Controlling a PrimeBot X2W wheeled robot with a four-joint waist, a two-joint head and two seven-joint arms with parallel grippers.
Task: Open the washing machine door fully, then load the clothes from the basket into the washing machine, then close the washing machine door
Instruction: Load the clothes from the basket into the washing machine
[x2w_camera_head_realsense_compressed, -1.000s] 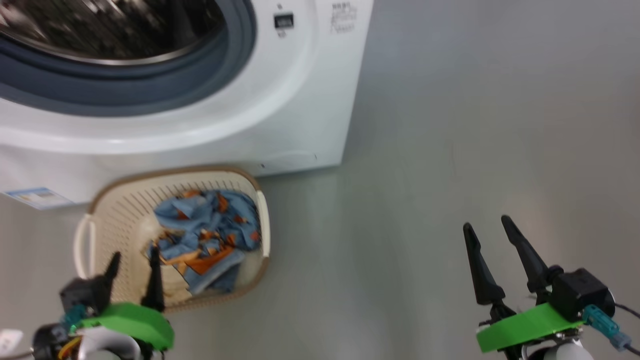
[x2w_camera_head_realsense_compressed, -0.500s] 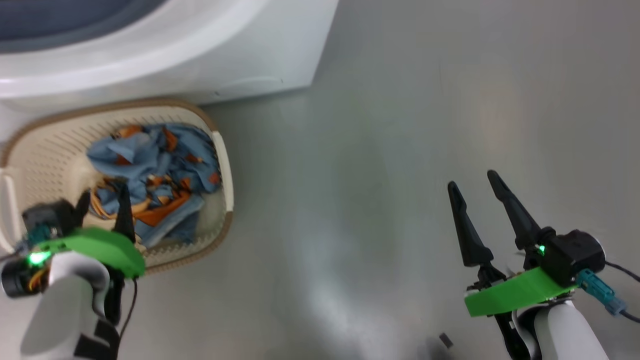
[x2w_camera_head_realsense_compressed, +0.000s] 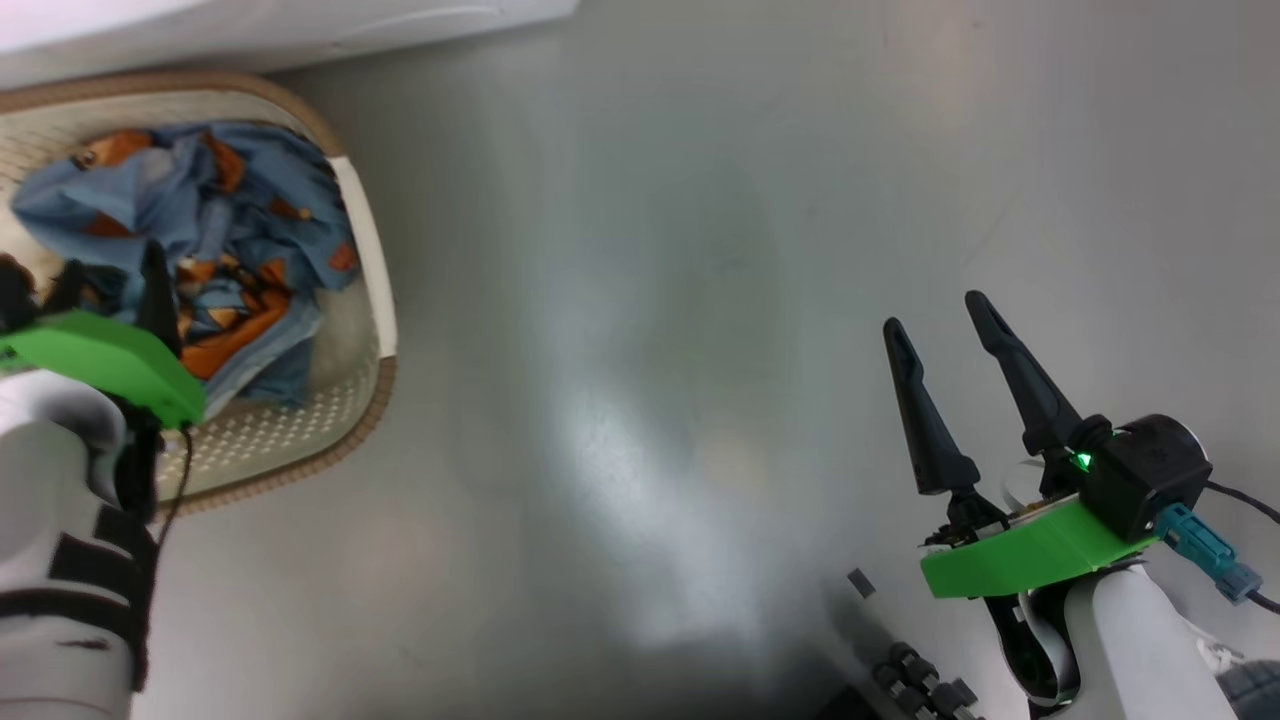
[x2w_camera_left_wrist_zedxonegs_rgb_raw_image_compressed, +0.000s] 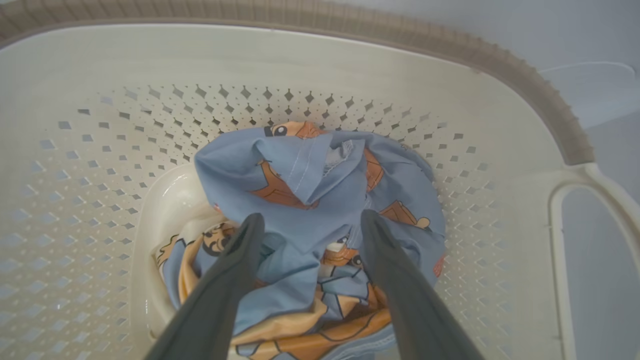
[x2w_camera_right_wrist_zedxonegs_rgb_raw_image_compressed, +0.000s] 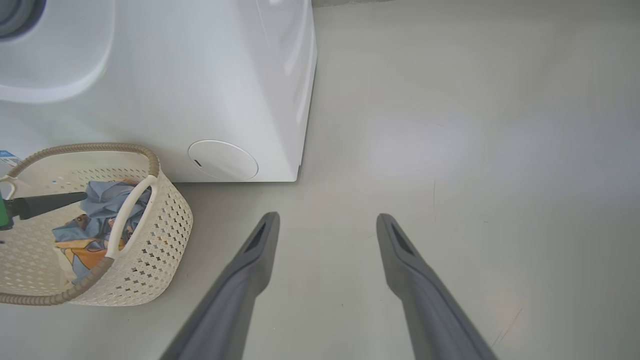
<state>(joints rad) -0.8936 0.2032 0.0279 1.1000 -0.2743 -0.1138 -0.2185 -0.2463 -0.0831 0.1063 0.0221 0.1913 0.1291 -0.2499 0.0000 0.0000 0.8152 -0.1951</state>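
Since a second ago the left gripper (x2w_camera_left_wrist_zedxonegs_rgb_raw_image_compressed: 311, 220) has moved from the near rim of the basket (x2w_camera_left_wrist_zedxonegs_rgb_raw_image_compressed: 400, 37) to a spot over the clothes (x2w_camera_left_wrist_zedxonegs_rgb_raw_image_compressed: 300, 165). The head camera has also tipped down, so the washer (x2w_camera_right_wrist_zedxonegs_rgb_raw_image_compressed: 225, 75) has slid to the top edge of that view. The left fingers stand spread and empty, straddling a raised blue fold. Whether the tips touch the cloth or sit just above it, I cannot tell. The clothes lie bunched in the bottom of the basket, which sits on the floor (x2w_camera_right_wrist_zedxonegs_rgb_raw_image_compressed: 450, 125) just in front of the washer's lower front.

Risks, as I judge them: closing now may pinch only that top fold, so the rest trails, drags over the rim or drops short of the drum. Going deeper, a fingertip could catch a hole in the basket bottom — the light basket might then lift or tip with the cloth. The side handle (x2w_camera_head_realsense_compressed: 368, 260) stands close to the way out.

The right gripper (x2w_camera_right_wrist_zedxonegs_rgb_raw_image_compressed: 327, 218) hangs well apart over bare floor, its fingers spread and empty. A round cover (x2w_camera_right_wrist_zedxonegs_rgb_raw_image_compressed: 222, 160) sits low on the washer.
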